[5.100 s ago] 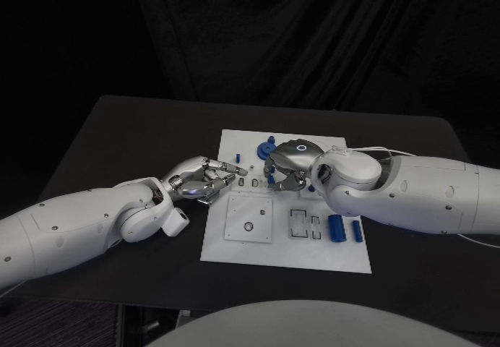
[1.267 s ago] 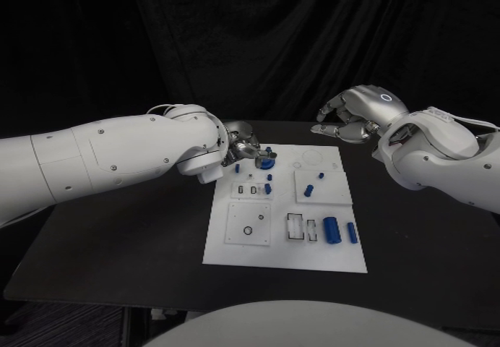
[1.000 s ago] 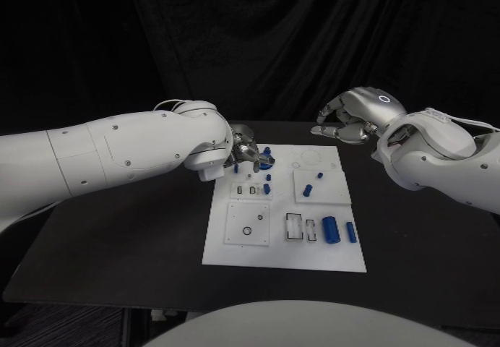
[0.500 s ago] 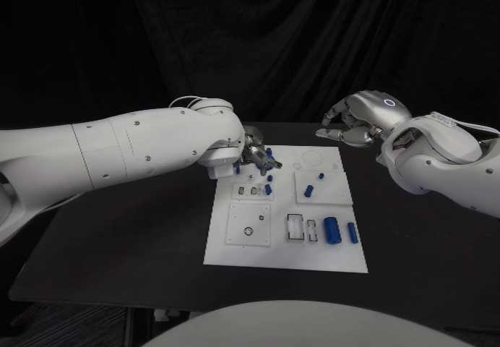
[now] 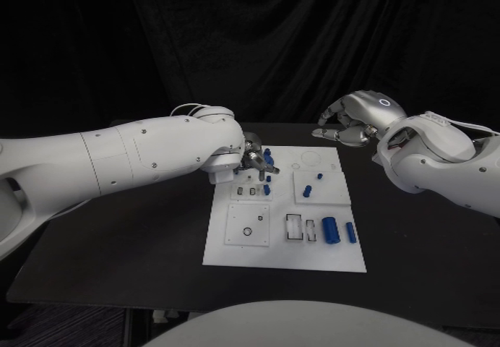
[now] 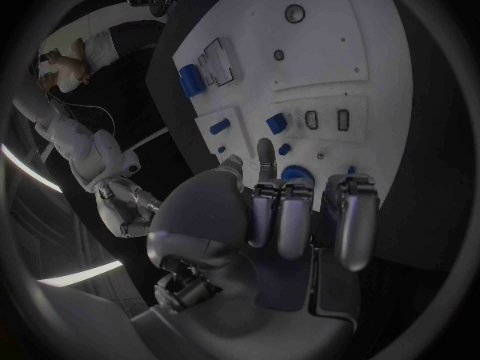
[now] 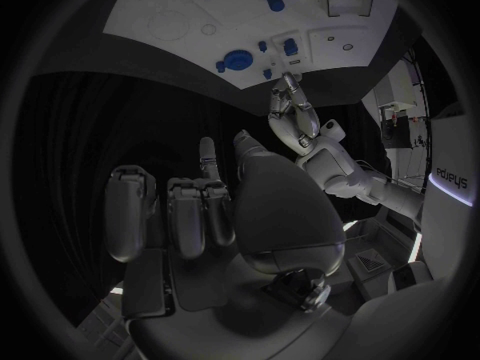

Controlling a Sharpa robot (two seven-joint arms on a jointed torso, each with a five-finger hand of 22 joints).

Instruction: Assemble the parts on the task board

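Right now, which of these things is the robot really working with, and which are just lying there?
In the job:
white board
small blue pieces, the ones by the left hand
left hand, over the board's far corner

Just there:
black table
right hand, raised off the board, holding nothing

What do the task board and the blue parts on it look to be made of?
Task board: probably plastic or coated sheet, matte white, flat with cut recesses and no glare. Blue parts, such as the large cylinder: likely moulded or printed plastic, uniform saturated colour, dull sheen.

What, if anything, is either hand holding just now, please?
Nothing, as far as can be seen: the right hand is raised off the task board; the left hand hovers by a blue part.
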